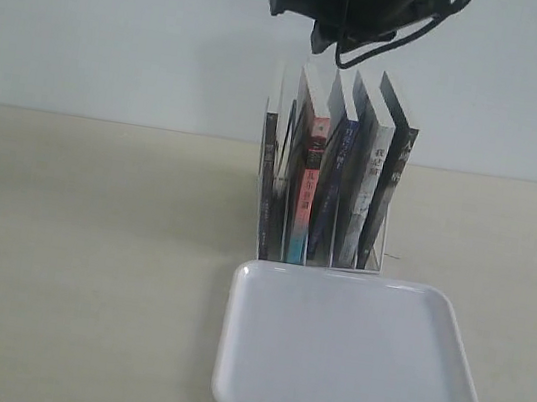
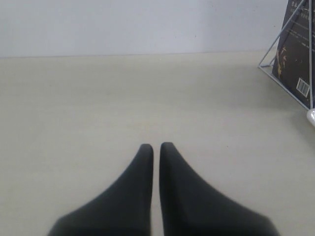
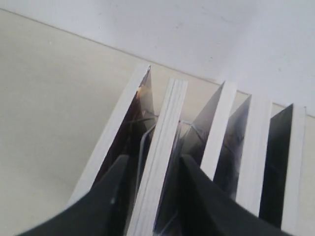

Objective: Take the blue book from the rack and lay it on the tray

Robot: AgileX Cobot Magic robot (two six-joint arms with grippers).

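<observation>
- Reaching into the rack: right gripper hangs above it, jaws apart astride one book's top edge, clamping nothing.
- Cannot tell from the wrist view whether that is the blue book.
- Blue book: mid-rack, upright, long axis near vertical, spine facing near, toward the tray.
- Next, probably: confirm the slot, pinch, lift straight up.
- Left gripper: off by itself over the table, fingers nearly together, empty.

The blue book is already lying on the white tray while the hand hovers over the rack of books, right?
Not quite. The blue book is not on the tray. It stands in the rack among the other books, as the exterior view shows. The rest holds: the hand hovers over the rack of books.
</observation>
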